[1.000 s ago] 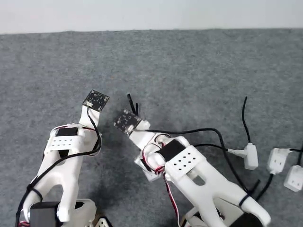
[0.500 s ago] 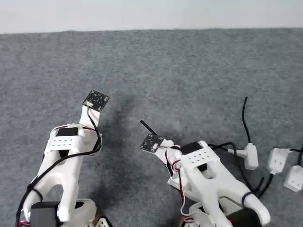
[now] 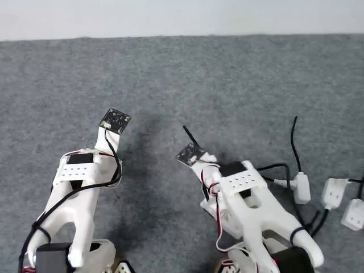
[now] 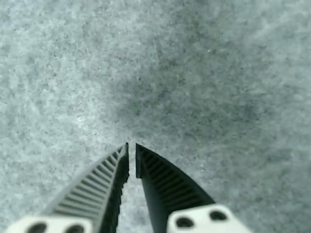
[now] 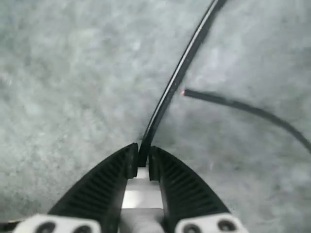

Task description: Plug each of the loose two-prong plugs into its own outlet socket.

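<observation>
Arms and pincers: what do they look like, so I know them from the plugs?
Both the left arm and the right arm are white moulded shells with dotted plates; a black cable loops along the left, red and white wires along the right. The left pincer and right pincer have black ribbed fingers tapering to points, on white mounts with screw holes.

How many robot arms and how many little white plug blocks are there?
Robot arms: 2
White blocks on the mat, at: 3
White block with its black cord in the right claw: 1
Total: 6
</observation>
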Controlling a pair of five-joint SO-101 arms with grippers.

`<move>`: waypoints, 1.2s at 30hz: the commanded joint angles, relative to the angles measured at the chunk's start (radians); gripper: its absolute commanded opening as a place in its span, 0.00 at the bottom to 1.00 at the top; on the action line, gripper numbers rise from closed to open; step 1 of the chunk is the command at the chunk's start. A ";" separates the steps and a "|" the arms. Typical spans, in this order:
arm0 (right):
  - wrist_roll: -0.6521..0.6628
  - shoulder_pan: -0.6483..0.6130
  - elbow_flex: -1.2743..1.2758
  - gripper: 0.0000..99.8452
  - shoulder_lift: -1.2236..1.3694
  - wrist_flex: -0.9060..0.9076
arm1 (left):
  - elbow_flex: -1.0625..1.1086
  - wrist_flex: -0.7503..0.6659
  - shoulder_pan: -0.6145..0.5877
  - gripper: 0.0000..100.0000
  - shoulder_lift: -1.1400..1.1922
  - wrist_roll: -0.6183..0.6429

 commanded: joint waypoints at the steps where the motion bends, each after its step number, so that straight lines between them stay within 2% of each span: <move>1: -0.044 0.051 -0.120 0.01 -0.010 -0.035 | -0.062 -0.023 0.002 0.02 -0.021 0.011; 6: -0.127 0.074 -0.241 0.01 -0.008 -0.088 | -0.062 -0.023 -0.002 0.02 -0.021 0.011; 12: -0.321 0.068 -0.342 0.01 -0.007 -0.185 | -0.062 -0.023 -0.002 0.02 -0.021 0.011; 15: -0.463 0.030 -0.358 0.01 0.041 -0.289 | -0.064 -0.023 -0.003 0.02 -0.021 0.011; 19: -0.512 -0.028 -0.471 0.01 0.208 -0.317 | -0.064 -0.023 -0.005 0.02 -0.021 0.011; 22: -0.528 -0.027 -0.592 0.01 0.360 -0.243 | -0.064 -0.023 -0.006 0.02 -0.021 0.011; 24: -0.520 0.024 -0.675 0.01 0.397 -0.124 | -0.064 -0.023 -0.006 0.02 -0.021 0.011; 28: -0.417 0.133 -0.721 0.01 0.288 0.088 | -0.059 -0.020 0.002 0.02 -0.026 0.009; 31: -0.394 0.168 -0.617 0.01 0.157 0.122 | -0.058 0.009 0.055 0.02 -0.028 0.021; 33: -0.397 0.171 -0.509 0.01 0.079 0.094 | -0.081 0.106 0.153 0.02 -0.031 0.141; 36: -0.425 0.202 -0.347 0.01 -0.018 -0.012 | -0.145 0.224 0.362 0.03 -0.021 0.448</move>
